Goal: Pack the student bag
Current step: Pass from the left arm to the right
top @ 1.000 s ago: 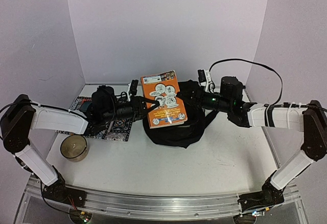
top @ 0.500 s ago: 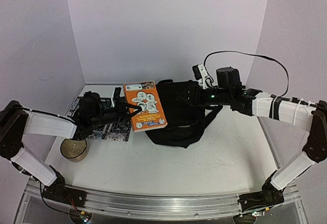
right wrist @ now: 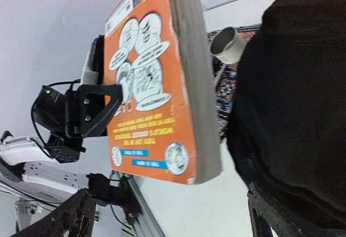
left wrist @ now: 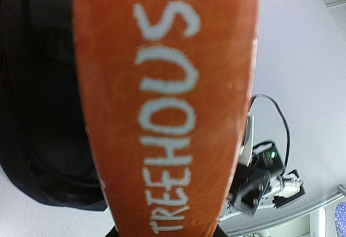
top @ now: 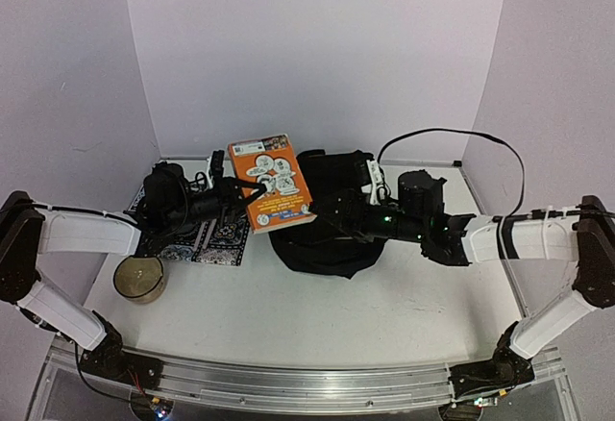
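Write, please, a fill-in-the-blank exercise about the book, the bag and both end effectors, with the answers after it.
1. The left end effector is shut on the ____ book.
2. The book's spine carries the word ____ in white letters.
3. The right end effector, beside the student bag, has its jaws ____ (open or shut).
Answers: orange; TREEHOUSE; open.

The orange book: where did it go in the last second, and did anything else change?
The left gripper carried the orange book leftward, off the bag. The right gripper moved left across the bag and opened. The patterned mat and round container stayed put.
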